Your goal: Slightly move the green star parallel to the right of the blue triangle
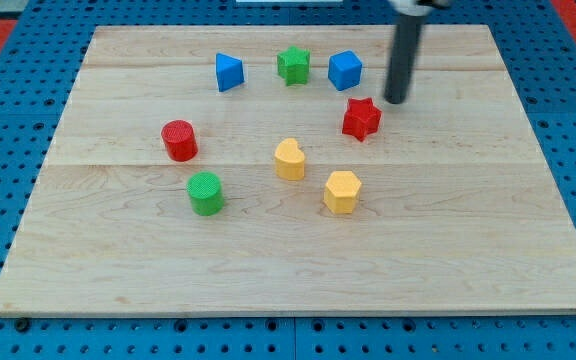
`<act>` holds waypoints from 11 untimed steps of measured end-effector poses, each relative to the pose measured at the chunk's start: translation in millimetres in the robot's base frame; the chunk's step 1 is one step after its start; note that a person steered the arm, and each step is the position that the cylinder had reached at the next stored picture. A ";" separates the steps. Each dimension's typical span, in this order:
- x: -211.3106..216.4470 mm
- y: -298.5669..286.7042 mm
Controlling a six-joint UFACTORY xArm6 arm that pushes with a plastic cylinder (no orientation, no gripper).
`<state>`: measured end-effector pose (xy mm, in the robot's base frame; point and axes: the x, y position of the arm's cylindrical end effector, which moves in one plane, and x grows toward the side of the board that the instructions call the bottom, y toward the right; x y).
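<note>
The green star [293, 65] sits near the view's top, between the blue triangle [228, 72] on its left and the blue cube [345, 70] on its right. The star is a little higher in the view than the triangle. My tip [396, 100] rests on the board to the right of the blue cube and just above the red star [361, 118]. It touches no block. It is about a hundred pixels right of the green star.
A red cylinder [179, 140] and a green cylinder [206, 193] stand at the left of the middle. A yellow heart [289, 159] and a yellow hexagon [342, 191] stand in the middle. The wooden board [118, 260] lies on a blue pegboard.
</note>
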<state>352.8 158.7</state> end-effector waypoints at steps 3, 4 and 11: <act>-22.3 -34.6; -95.4 23.8; -124.7 -158.4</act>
